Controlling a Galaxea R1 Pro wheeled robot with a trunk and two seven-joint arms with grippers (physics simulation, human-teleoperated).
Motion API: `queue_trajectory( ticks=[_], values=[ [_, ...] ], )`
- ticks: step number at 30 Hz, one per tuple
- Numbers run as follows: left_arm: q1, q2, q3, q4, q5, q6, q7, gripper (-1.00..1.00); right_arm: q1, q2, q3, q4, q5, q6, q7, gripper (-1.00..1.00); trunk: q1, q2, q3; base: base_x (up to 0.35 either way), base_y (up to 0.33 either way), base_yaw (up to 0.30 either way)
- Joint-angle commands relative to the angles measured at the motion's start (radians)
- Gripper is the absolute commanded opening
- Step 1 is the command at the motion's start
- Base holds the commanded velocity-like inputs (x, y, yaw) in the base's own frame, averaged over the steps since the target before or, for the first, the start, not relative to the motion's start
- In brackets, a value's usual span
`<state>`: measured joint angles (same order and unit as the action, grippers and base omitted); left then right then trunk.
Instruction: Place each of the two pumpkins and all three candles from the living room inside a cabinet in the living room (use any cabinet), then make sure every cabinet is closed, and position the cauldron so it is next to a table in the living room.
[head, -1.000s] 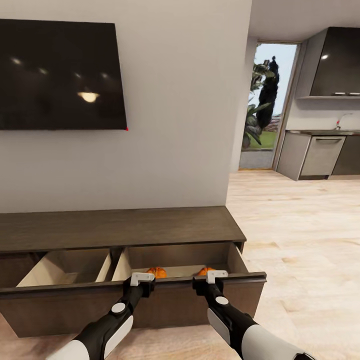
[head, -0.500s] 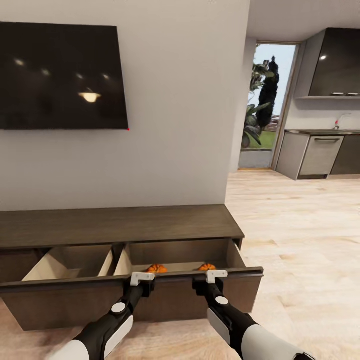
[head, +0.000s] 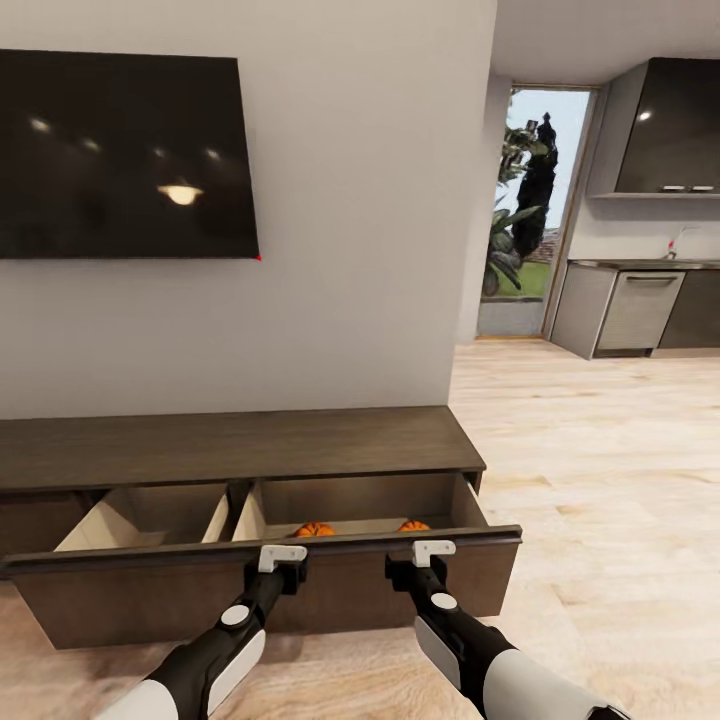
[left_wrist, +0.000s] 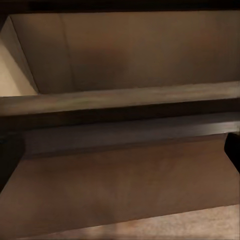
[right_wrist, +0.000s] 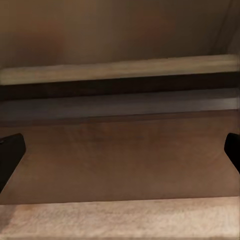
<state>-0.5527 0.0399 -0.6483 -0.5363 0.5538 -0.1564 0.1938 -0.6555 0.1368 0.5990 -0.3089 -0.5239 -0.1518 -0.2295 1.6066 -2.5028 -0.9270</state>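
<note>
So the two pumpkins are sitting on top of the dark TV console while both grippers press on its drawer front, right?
Not quite. The head view shows the two pumpkins inside the open drawer of the console, not on top. The left gripper and right gripper are at the drawer front.

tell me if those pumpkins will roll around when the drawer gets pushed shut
Probably a little. The pumpkins look round and sit loose on the drawer's smooth floor, so a quick shove could set them rolling. The drawer's walls should keep them inside. With the left hand and right hand pushing evenly, it should slide straight.
</note>
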Motion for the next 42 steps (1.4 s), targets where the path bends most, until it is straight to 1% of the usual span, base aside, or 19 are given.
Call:
queue_trajectory(
  ticks=[1, 4, 9, 32, 42],
  values=[
    [-0.001, 0.002, -0.004, -0.001, 0.008, -0.005, 0.008, 1.0, -0.001, 0.0, 0.008, 0.001, -0.01, -0.005, -0.005, 1.0, 0.0, 0.0, -0.001, -0.002, 0.0, 0.0],
    [-0.001, 0.003, 0.014, -0.003, 0.009, -0.006, 0.008, 1.0, -0.001, 0.0, 0.008, 0.001, -0.01, -0.005, -0.005, 1.0, 0.0, 0.0, -0.001, -0.001, 0.0, 0.0],
    [-0.001, 0.003, 0.025, -0.003, 0.009, -0.006, 0.009, 1.0, -0.001, 0.0, 0.008, 0.001, -0.01, -0.005, -0.005, 1.0, 0.0, 0.0, -0.001, 0.0, 0.0, 0.0],
    [-0.001, 0.003, 0.029, -0.004, 0.009, -0.008, 0.009, 1.0, -0.001, 0.0, 0.008, 0.001, -0.01, -0.005, -0.005, 1.0, 0.01, -0.006, -0.09, 0.0, 0.0, 0.0],
    [-0.001, 0.002, 0.028, -0.003, 0.009, -0.008, 0.009, 1.0, -0.001, 0.0, 0.008, 0.001, -0.01, -0.005, -0.005, 1.0, 0.01, -0.006, -0.09, 0.014, 0.005, 0.0]
  ],
)
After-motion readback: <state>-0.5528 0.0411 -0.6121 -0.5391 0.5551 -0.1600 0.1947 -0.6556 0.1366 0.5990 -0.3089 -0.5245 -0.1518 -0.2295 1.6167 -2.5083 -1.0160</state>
